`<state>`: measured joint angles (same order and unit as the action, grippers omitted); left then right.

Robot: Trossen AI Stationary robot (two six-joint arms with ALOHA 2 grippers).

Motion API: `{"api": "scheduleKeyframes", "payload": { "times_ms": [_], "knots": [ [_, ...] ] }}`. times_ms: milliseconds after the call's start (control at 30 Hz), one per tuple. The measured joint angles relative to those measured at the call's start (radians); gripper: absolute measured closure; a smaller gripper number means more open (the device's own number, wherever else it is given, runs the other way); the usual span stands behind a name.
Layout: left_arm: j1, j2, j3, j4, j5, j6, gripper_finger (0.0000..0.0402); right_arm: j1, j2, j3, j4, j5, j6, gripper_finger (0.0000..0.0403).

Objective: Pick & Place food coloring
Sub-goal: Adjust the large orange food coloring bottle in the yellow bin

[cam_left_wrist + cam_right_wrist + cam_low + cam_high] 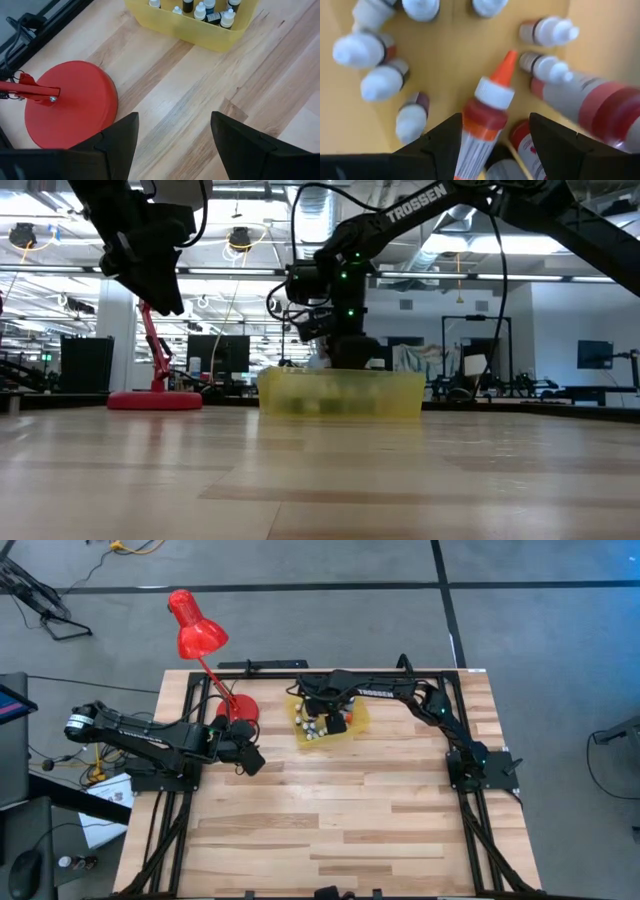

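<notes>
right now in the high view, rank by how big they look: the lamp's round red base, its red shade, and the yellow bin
1. yellow bin, the largest footprint, though the right arm covers part of it.
2. red shade.
3. round red base, partly hidden by the left arm.
The shade stands nearer the overhead camera, so it may look oversized; shade versus base is unsure.

Small food coloring bottles (382,82) with white caps, crowded inside a yellow bin (355,726) at the back middle of the table. Mostly upright, packed close together, some touching. Bodies red, orange and dark where visible below the caps. One taller red-orange bottle (482,120) with a white collar and pointed orange tip leaning among them. Caps sitting below the rim, seen from the left wrist view.
</notes>
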<state>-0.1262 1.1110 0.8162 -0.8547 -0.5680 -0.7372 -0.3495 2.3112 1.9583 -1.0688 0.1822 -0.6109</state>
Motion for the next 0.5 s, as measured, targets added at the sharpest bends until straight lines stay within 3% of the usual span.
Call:
{"api": "scheduleKeyframes", "payload": {
  "times_ms": [500],
  "knots": [
    [0.000,0.000,0.000,0.000,0.006,0.018,0.0161,-0.021,0.000,0.000,-0.164,-0.025,0.116,0.0182]
  ]
}}
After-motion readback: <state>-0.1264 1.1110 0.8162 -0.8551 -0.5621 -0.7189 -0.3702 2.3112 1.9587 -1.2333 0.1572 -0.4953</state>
